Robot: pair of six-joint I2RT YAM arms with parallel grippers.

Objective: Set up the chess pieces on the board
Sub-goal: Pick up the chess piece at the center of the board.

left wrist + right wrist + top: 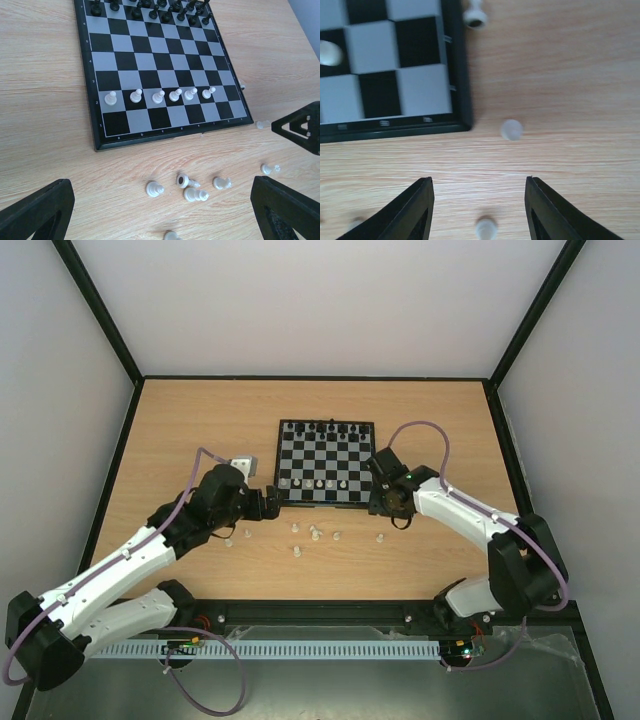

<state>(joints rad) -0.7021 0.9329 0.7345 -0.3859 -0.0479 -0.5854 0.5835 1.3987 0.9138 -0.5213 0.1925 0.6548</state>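
From the top, the board (320, 460) lies on the table (180, 440), with loose white pieces (316, 533) just beside it. At the left wrist, the left gripper (160, 215) has its jaws wide apart, and six pawns (159, 96) stand in a row. At the right wrist, the right gripper (478, 200) has its jaws apart, with one piece (486, 229) between them.

The board (326, 462) lies at the middle of the table (200, 430): chessmen (328, 428) along its far rows, six pawns (159, 96) in its second near row. Before its near edge lie loose pieces (190, 194). My left claw (161, 182) flanks the near-left corner, my right claw (479, 181) the near-right.
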